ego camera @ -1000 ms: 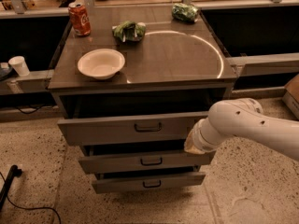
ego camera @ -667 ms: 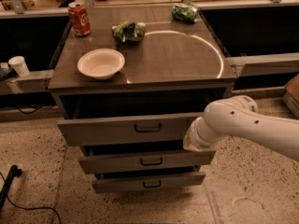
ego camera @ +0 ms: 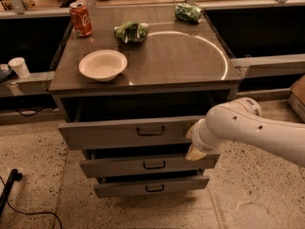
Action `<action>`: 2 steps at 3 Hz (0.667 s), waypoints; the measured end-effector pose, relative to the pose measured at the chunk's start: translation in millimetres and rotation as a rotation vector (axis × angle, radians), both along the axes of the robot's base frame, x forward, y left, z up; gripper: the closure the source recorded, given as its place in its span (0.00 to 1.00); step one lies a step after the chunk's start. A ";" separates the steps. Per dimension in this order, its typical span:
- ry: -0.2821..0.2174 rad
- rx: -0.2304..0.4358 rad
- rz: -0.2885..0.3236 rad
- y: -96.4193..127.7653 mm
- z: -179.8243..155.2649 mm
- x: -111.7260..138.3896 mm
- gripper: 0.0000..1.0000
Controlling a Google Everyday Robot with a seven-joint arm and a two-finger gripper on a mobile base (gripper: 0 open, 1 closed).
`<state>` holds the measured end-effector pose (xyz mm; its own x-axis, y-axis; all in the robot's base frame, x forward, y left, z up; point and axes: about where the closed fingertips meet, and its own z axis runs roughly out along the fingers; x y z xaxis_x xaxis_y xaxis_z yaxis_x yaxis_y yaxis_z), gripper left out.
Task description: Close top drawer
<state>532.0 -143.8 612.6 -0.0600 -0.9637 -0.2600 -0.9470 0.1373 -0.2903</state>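
No legible text; white script on red can (ego camera: 81,19) unreadable. Jaws at top drawer (ego camera: 119,132) front, right end.

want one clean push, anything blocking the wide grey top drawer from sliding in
Nothing visible blocks it. The wide grey metal top drawer stands pulled out, its inside too dark to check. The gripper is at the front's right end.

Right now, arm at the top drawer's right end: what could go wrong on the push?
1. The gripper sits at the right end of the top drawer front, far from the centre handle; an off-centre push may rack and jam it.
2. It hangs low, close to the middle drawer, also pulled out, and could snag its front edge.
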 end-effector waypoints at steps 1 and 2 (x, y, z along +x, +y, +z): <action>0.000 0.000 0.000 0.0 0.0 0.0 0.00; 0.000 0.000 0.000 0.0 0.0 0.0 0.00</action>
